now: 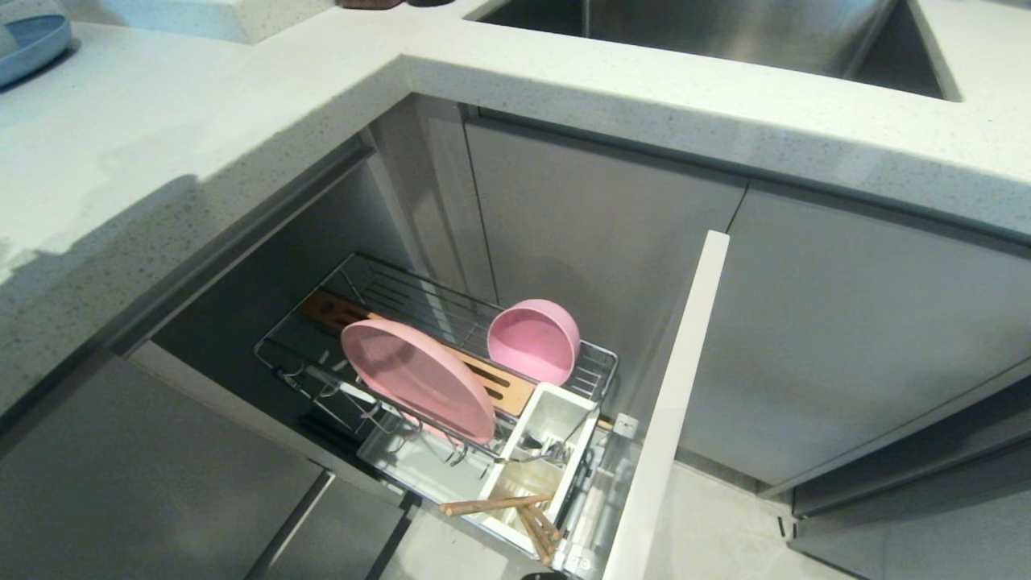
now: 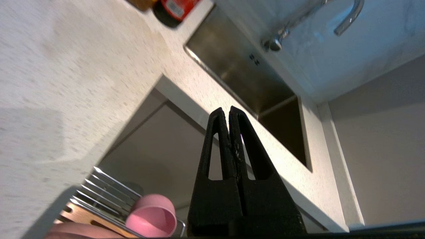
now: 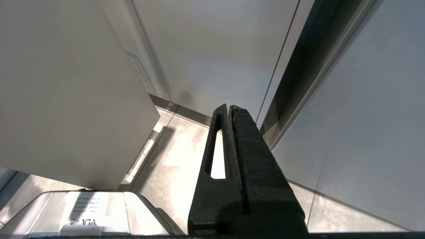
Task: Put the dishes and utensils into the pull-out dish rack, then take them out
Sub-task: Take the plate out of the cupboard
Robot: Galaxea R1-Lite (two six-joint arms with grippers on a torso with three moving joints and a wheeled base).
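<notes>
The pull-out dish rack (image 1: 598,354) stands drawn out below the counter corner. A pink plate (image 1: 415,377) leans on edge among its prongs, over the slotted wooden board (image 1: 507,385). The pink bowl (image 1: 535,340) lies on its side at the rack's back right, also seen as the bowl (image 2: 151,219) in the left wrist view. Wooden chopsticks (image 1: 506,506) and a silver fork (image 1: 538,453) lie in the white caddy (image 1: 556,407). Neither arm shows in the head view. My left gripper (image 2: 228,110) is shut and empty, above the rack and aimed at the counter edge. My right gripper (image 3: 229,108) is shut and empty, well above the floor.
The speckled white counter (image 1: 161,161) wraps the corner above the rack, with a steel sink (image 1: 725,32) set in it and a tap (image 2: 345,20) behind. The white drawer front (image 1: 676,387) stands open at the rack's right. A blue plate (image 1: 32,44) sits at the far left.
</notes>
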